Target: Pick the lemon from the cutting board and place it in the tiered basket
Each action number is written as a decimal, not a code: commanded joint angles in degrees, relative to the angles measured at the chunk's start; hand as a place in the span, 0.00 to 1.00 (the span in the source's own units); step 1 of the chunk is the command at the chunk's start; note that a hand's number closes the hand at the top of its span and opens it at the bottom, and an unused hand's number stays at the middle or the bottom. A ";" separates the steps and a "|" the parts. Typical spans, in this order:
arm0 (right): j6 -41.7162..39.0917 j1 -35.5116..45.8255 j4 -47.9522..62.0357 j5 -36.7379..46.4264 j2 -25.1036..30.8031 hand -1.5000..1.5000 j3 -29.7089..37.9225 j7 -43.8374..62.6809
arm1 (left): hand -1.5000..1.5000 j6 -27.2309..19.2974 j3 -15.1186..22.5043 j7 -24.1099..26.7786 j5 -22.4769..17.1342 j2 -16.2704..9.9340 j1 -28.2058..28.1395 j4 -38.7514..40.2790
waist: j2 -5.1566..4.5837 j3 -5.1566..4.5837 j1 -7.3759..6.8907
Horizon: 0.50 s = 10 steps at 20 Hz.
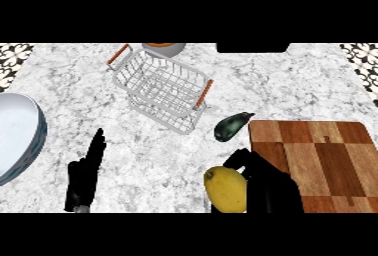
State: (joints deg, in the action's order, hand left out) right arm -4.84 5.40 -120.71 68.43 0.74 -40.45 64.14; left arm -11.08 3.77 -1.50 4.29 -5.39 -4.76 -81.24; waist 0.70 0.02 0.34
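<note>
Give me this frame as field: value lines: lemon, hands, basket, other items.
lemon: held by right hand, off the cutting board's left edge, over the counter
right hand: curled round lemon
left hand: open, resting at lower left
tiered basket: upper centre, nothing visible inside
cutting board: right side
eggplant: between basket and board
bowl: left edge

The table (pixel 295 85) looks like polished grey-veined white marble. The cutting board (pixel 325 155) is smooth patchwork wood. The tiered basket (pixel 159 87) is white wire with wooden handles. The lemon (pixel 224 189) is matt, the eggplant (pixel 232 125) glossy.
</note>
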 commanded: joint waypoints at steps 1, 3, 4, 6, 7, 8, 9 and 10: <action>-4.38 6.85 -10.44 8.18 -0.71 1.00 -5.40 13.41 | 0.50 -0.11 0.20 -0.56 0.39 0.32 0.53 1.53 | 0.01 -0.24 0.48; -8.72 12.59 -12.22 9.36 -0.71 1.00 -4.28 15.28 | 0.50 0.42 0.45 -3.94 0.01 -0.18 0.64 -1.25 | -0.08 -0.21 -0.14; -11.11 13.51 -13.27 10.99 -0.71 1.00 -6.40 16.51 | 0.50 0.47 -1.23 -0.21 -0.75 -0.15 0.88 2.70 | -0.14 -0.29 0.19; -13.27 16.98 -11.61 11.82 -0.70 1.00 -7.41 18.39 | 0.50 0.54 -0.36 -1.30 0.16 -0.55 0.66 1.53 | -0.08 -0.29 -0.07; -16.07 19.31 -13.12 9.00 -0.70 1.00 -2.84 17.19 | 0.50 0.74 -0.19 0.16 -0.05 -0.67 -2.18 -0.01 | -0.13 -0.29 -0.67; -13.70 20.89 -10.53 9.25 -0.70 1.00 -4.29 18.95 | 0.50 -0.44 0.08 -1.52 0.84 -0.06 0.24 0.46 | -0.12 -0.34 -0.59; -16.46 20.47 -13.14 10.10 -0.70 1.00 -3.27 18.43 | 0.50 1.08 0.02 -1.59 -0.25 -0.84 -1.28 -1.56 | -0.01 -0.25 -0.40; -16.50 22.03 -11.62 8.73 -0.70 1.00 -2.75 18.35 | 0.50 1.10 -1.69 -0.27 -1.29 -0.74 0.34 1.66 | -0.12 -0.40 -0.28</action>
State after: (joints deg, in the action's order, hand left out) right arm -11.91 21.43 -131.43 77.36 0.91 -43.32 68.63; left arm -10.45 3.37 -2.00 4.01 -5.85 -4.72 -81.45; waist 0.72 -0.16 0.05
